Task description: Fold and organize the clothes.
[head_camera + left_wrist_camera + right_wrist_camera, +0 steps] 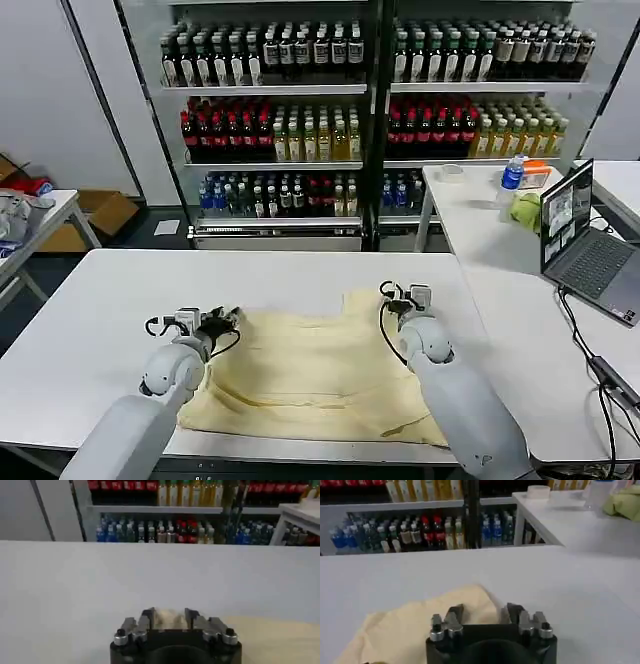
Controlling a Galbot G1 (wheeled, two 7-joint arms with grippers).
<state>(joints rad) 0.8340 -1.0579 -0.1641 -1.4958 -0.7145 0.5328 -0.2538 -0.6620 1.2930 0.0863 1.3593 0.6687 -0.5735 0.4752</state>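
Observation:
The clothes [310, 370], one pale cream-yellow T-shirt, lie spread and rumpled on the near half of the white table [100, 290]. My left gripper [215, 320] sits at the shirt's far left corner. In the left wrist view, a lump of the clothes [167, 617] is pinched between its fingers, with more fabric [280, 640] lying flat beside it. My right gripper [405, 297] rests at the shirt's far right corner. Its jaws [484, 614] stand apart over the flat edge of the clothes [405, 625].
A second white table [480, 220] on the right carries an open laptop [585, 240], a lime-green cloth [527, 210] and a water bottle [512, 175]. A cable [600, 370] runs along the right side. Shelves of bottles [300, 120] stand behind.

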